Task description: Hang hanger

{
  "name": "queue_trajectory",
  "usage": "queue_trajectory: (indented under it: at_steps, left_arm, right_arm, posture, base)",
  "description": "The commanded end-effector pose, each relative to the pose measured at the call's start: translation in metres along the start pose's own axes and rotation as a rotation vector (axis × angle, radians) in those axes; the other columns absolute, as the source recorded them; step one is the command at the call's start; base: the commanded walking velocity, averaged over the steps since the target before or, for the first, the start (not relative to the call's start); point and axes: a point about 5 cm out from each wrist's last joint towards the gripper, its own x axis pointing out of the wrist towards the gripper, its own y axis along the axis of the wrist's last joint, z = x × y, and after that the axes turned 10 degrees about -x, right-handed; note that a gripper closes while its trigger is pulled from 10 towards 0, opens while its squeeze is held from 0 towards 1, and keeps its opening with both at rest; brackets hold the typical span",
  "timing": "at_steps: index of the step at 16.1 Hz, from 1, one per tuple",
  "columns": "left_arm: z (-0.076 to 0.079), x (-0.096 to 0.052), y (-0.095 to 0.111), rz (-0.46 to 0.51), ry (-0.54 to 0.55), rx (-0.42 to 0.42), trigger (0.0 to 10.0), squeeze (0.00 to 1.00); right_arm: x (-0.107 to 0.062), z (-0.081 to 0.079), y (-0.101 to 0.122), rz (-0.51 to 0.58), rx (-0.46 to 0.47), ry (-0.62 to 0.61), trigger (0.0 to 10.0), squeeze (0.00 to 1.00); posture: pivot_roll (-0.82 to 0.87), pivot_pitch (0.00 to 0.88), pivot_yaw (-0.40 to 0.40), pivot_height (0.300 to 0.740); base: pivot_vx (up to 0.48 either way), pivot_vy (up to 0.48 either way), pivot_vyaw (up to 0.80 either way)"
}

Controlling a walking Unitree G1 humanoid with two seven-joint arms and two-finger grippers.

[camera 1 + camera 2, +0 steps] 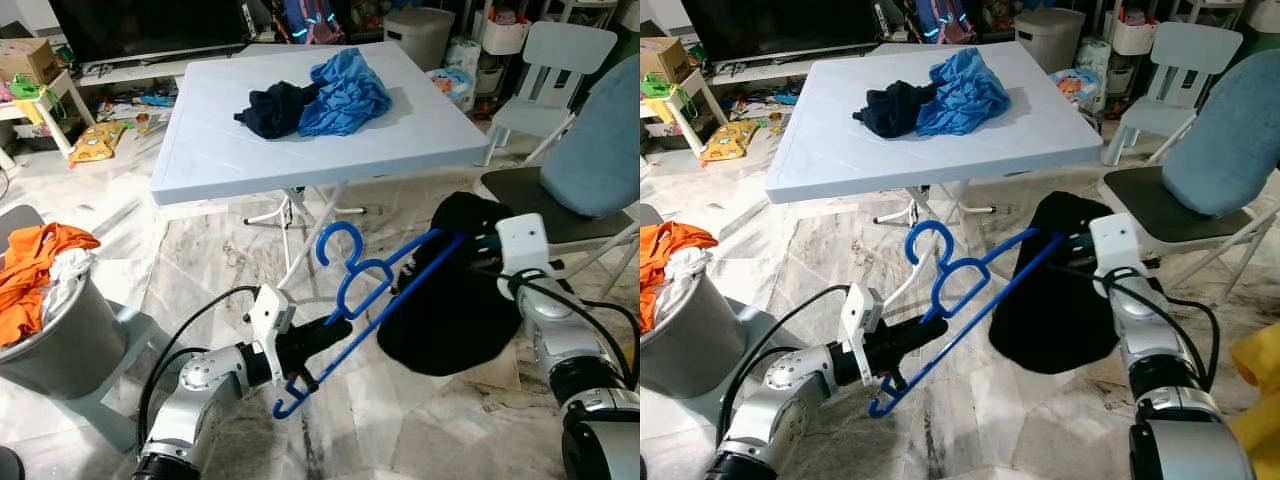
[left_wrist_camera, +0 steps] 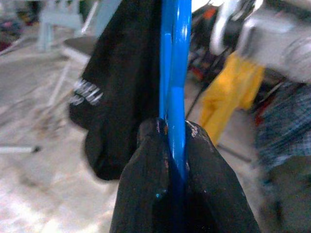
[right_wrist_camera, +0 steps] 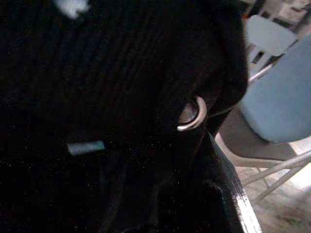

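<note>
A blue plastic hanger (image 1: 372,288) is held slanted above the floor, its hook (image 1: 336,244) pointing up toward the table. My left gripper (image 1: 335,330) is shut on the hanger's lower arm; in the left wrist view both black fingers (image 2: 146,194) pinch the blue bar (image 2: 175,73). A black garment (image 1: 450,310) hangs over the hanger's upper end and droops toward the floor. My right gripper (image 1: 478,252) is buried in that garment at its top and shut on the cloth. In the right wrist view the black fabric (image 3: 97,97) has a metal eyelet (image 3: 192,114).
A light blue table (image 1: 220,150) ahead carries a navy cloth (image 1: 275,108) and a blue cloth (image 1: 345,92). A grey basket (image 1: 55,330) with orange laundry stands at the left. A folding chair with a blue cushion (image 1: 600,150) is close on the right.
</note>
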Motion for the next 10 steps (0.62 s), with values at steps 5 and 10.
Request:
queue_trajectory:
  at_steps: [5, 10]
  left_arm:
    - [-0.007, -0.018, -0.031, -0.192, 0.03, 0.057, 0.0, 0.0]
    - [0.003, -0.031, -0.035, -0.139, -0.04, -0.047, 0.0, 0.0]
  right_arm:
    - [0.011, 0.018, 0.042, 0.13, 0.101, -0.146, 0.0, 0.0]
    - [0.016, 0.005, 0.035, 0.023, 0.117, -0.209, 0.0, 0.0]
  posture:
    - [-0.17, 0.0, 0.063, 0.74]
    - [-0.15, 0.0, 0.049, 0.74]
  base:
    - [0.0, 0.0, 0.0]
    - [0.0, 0.0, 0.0]
